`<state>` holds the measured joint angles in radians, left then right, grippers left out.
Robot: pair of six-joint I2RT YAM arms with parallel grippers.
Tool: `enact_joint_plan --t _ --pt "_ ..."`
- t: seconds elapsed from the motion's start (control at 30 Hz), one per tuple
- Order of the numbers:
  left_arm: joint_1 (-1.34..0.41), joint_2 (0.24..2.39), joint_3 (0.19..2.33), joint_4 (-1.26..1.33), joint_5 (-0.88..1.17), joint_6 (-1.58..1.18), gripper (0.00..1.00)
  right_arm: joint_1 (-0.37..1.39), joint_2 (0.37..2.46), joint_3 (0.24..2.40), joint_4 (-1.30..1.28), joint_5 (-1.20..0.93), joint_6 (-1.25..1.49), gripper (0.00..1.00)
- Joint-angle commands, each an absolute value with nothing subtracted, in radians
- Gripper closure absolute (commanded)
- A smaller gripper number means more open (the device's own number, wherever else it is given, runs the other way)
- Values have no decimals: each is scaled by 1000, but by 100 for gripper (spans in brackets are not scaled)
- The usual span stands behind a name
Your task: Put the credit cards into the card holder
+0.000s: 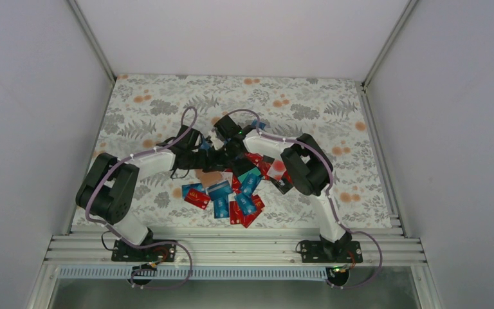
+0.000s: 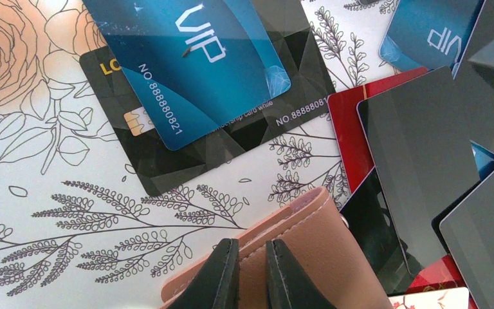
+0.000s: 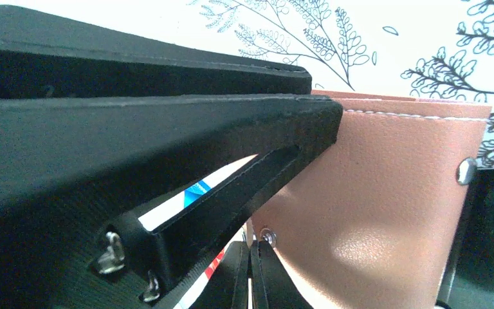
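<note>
The tan card holder (image 2: 315, 257) lies partly on the cards, and shows in the top view (image 1: 210, 178) and close up in the right wrist view (image 3: 386, 193). My left gripper (image 2: 252, 270) is shut on the holder's far edge; its black fingers (image 3: 231, 129) fill the right wrist view. My right gripper (image 3: 251, 273) is shut on a thin pale edge, seemingly a credit card seen edge-on, right beside the holder's snap stud (image 3: 269, 237). Both grippers meet over the holder at the table's middle (image 1: 219, 154). Loose credit cards (image 1: 231, 196) lie in a pile in front.
A blue VIP card (image 2: 199, 58) rests on a black card (image 2: 231, 141) beyond the holder. Red (image 2: 347, 129) and dark grey cards (image 2: 418, 161) overlap at its right. The floral cloth (image 1: 167, 103) covers the table, with white walls on three sides.
</note>
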<state>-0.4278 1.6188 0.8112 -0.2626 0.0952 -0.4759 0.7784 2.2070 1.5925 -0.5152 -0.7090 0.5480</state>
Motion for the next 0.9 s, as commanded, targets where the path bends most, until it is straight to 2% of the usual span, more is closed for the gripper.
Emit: enact_joint_plan --t 0.0,0.63,0.87 --pt "-430 1643 785 -285 105 -473 86 776 2217 1620 -540 -682 527 96" --pt "-431 1616 786 -291 107 -471 87 773 2287 1540 -515 -657 533 96" --pt "-431 1569 788 -311 99 -466 87 773 2310 1546 -565 -569 527 96"
